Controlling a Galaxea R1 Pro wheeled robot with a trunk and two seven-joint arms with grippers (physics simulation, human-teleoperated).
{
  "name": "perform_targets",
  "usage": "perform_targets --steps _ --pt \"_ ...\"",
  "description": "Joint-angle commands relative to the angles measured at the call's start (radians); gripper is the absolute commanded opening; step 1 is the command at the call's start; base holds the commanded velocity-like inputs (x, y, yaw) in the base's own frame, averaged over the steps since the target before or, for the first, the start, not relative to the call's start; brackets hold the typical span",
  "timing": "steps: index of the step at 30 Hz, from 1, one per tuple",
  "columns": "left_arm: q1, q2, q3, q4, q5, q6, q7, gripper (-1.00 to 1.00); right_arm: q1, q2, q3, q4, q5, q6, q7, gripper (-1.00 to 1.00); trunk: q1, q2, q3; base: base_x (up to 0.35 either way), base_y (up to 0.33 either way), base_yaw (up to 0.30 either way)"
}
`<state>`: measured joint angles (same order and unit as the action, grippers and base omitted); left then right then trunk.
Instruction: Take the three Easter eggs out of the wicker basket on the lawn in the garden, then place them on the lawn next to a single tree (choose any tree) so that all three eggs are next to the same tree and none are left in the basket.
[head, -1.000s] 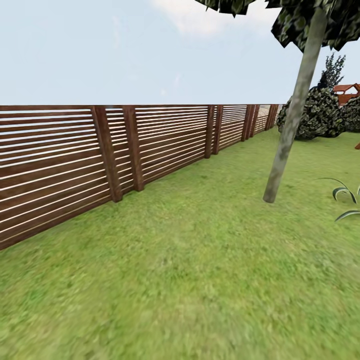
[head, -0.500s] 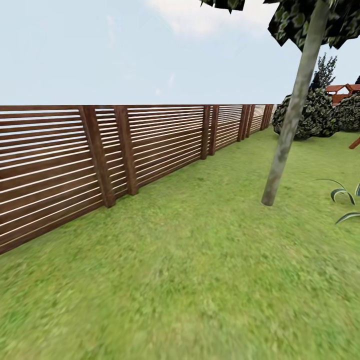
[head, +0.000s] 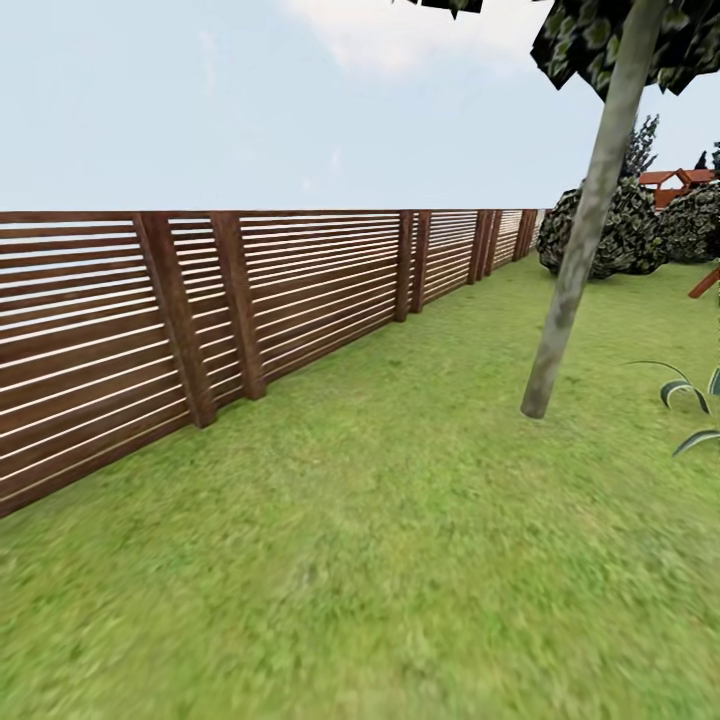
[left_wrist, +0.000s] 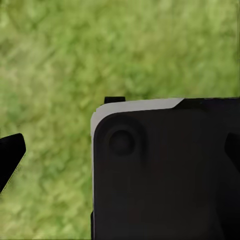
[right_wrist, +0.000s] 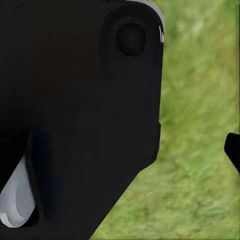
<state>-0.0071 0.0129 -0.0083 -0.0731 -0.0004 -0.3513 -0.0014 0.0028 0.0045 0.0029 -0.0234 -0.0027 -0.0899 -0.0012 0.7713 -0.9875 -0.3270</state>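
Jaws unreadable over lawn; tree, fence ahead.

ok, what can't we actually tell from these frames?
- Tree, head view: crown cut off by the top edge.
- Spiky plant, head view: cut off by the right edge.
- Red-roofed structure, head view: too far away and half hidden behind the bushes.
- Left and right wrist views: a dark robot body covers much of the lawn; whether the fingers are open or shut cannot be told.
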Motion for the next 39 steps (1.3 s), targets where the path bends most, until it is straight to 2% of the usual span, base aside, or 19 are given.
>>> perform_targets --steps 1,22,30,39 --pt "-0.001 0.000 -0.001 0.001 0.000 -0.003 0.000 1.00 0.000 0.000 0.000 -0.001 0.000 -0.002 0.000 1.00 0.001 -0.001 -0.001 0.323 0.000 -0.023" --pt "-0.001 -0.001 0.000 0.001 0.000 -0.003 0.000 1.00 0.000 -0.001 0.000 -0.001 -0.001 -0.003 0.002 1.00 0.001 -0.001 0.001 0.323 0.000 -0.034" --pt "-0.001 0.000 0.000 0.001 0.000 -0.003 0.000 1.00 0.000 -0.015 -0.004 0.001 0.007 -0.002 0.003 1.00 0.001 -0.001 0.001 0.323 0.000 -0.003" --pt "-0.001 0.001 0.001 0.001 0.000 -0.003 0.000 1.00 0.000 -0.007 -0.002 0.001 0.005 -0.002 0.003 1.00 0.001 -0.001 0.001 0.323 0.000 0.000"
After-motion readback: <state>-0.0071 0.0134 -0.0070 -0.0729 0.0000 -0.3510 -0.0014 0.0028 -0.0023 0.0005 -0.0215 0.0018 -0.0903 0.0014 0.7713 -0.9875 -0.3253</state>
